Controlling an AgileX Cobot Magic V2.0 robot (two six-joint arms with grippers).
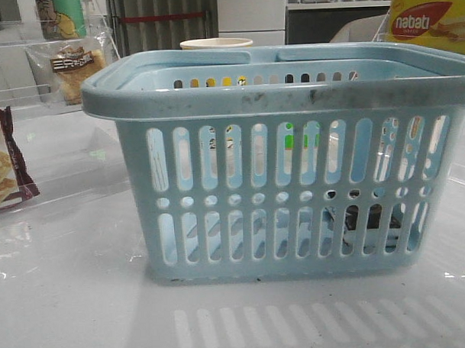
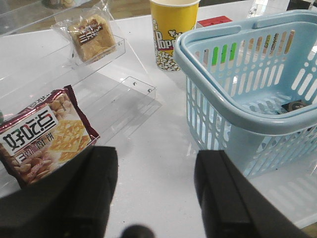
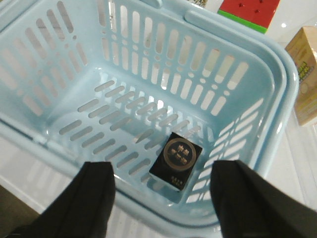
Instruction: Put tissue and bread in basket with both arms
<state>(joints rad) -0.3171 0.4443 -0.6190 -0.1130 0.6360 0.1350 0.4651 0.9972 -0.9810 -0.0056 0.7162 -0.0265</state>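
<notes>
The light-blue basket [image 1: 291,88] fills the middle of the front view and also shows in the left wrist view [image 2: 237,99] and the right wrist view [image 3: 277,74]. The black tissue pack [image 3: 176,160] lies on the basket floor near a corner; its dark shape shows through the slots [image 1: 364,217]. The bread [image 2: 92,37] in its clear bag rests on a clear acrylic shelf at the back left [image 1: 74,66]. My left gripper [image 2: 156,163] is open and empty over bare table left of the basket. My right gripper [image 3: 162,171] is open and empty above the basket's near rim.
A maroon-edged snack bag [image 2: 42,136] lies left of my left gripper, also at the front view's left edge [image 1: 4,163]. A yellow popcorn cup [image 2: 171,32] stands behind the basket. A Nabati box [image 1: 430,22] sits at the back right. A beige carton [image 3: 307,74] stands beside the basket.
</notes>
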